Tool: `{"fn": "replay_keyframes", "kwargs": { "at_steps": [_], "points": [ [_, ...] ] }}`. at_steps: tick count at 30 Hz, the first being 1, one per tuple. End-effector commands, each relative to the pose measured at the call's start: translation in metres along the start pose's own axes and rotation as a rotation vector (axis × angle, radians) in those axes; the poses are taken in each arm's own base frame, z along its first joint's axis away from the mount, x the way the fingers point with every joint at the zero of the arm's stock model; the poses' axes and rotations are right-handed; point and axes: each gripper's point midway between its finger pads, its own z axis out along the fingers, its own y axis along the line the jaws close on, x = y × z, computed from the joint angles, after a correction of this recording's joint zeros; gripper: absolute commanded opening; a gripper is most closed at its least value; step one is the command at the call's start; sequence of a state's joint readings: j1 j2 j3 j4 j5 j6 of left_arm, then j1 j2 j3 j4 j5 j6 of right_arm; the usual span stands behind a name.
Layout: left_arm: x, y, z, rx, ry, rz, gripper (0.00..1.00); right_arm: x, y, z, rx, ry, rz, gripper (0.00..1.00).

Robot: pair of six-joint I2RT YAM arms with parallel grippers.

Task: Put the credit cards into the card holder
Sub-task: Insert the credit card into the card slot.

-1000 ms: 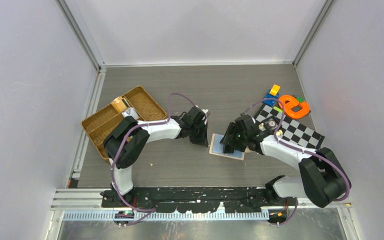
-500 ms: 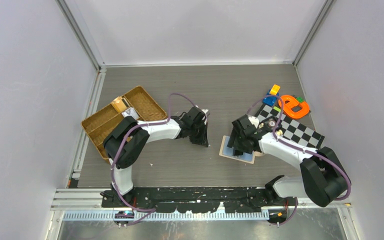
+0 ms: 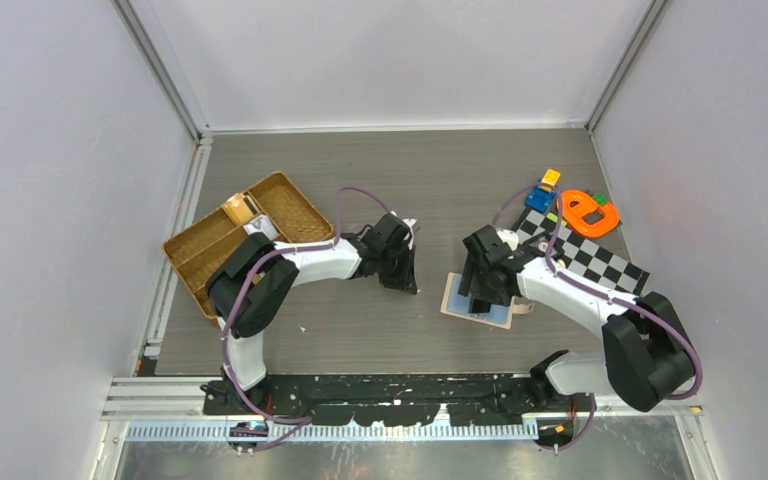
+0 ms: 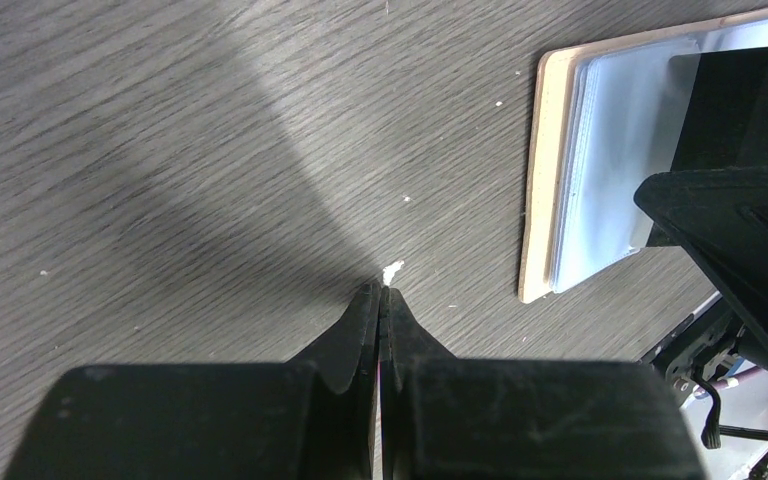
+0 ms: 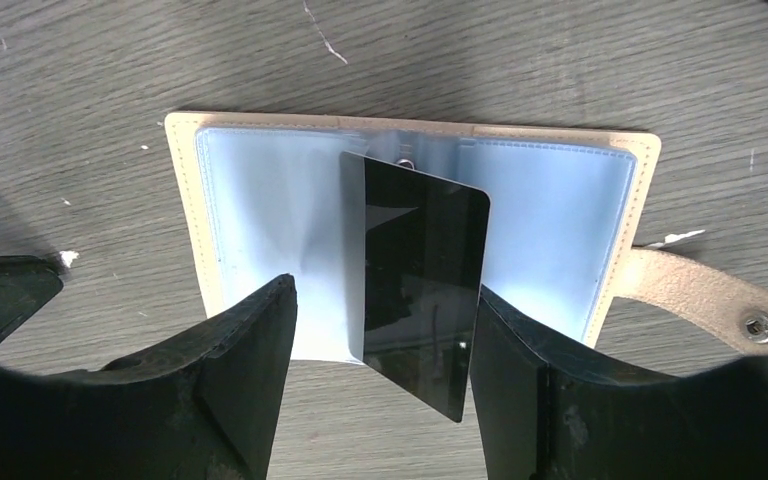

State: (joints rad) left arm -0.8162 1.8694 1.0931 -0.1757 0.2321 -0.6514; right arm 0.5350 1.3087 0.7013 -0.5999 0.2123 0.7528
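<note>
Right arm point(image 3: 570, 295) bends inward; right gripper point(image 5: 382, 290) points down over the open card holder point(image 5: 260, 200) on the tabletop point(image 3: 360, 170), jaws wide apart astride a dark card point(image 5: 420, 250) over the holder's middle. Left arm point(image 3: 310, 258) reaches nearby; left gripper point(image 4: 380, 300) closed, empty, beside the holder.

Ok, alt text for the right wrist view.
A dark card lies over the middle of the open beige card holder, between the right gripper's open fingers. The holder rests on a grey wood-grain table, its snap tab to the right.
</note>
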Motion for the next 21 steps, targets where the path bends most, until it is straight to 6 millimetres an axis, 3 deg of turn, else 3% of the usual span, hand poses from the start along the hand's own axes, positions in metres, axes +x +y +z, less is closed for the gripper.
{"fn": "replay_keyframes", "kwargs": {
  "at_steps": [1,9,21],
  "points": [
    [0.032,0.024,0.006,-0.085,0.084,-0.007,0.0,-0.008,-0.002,-0.003,0.03,-0.02,-0.018,0.66],
    [0.033,0.024,0.005,-0.083,0.085,-0.007,0.0,0.001,-0.017,0.012,0.123,0.011,-0.032,0.66],
    [0.035,0.001,0.019,-0.032,0.097,0.023,0.0,0.005,-0.002,0.021,0.063,0.033,-0.019,0.66]
  ]
}}
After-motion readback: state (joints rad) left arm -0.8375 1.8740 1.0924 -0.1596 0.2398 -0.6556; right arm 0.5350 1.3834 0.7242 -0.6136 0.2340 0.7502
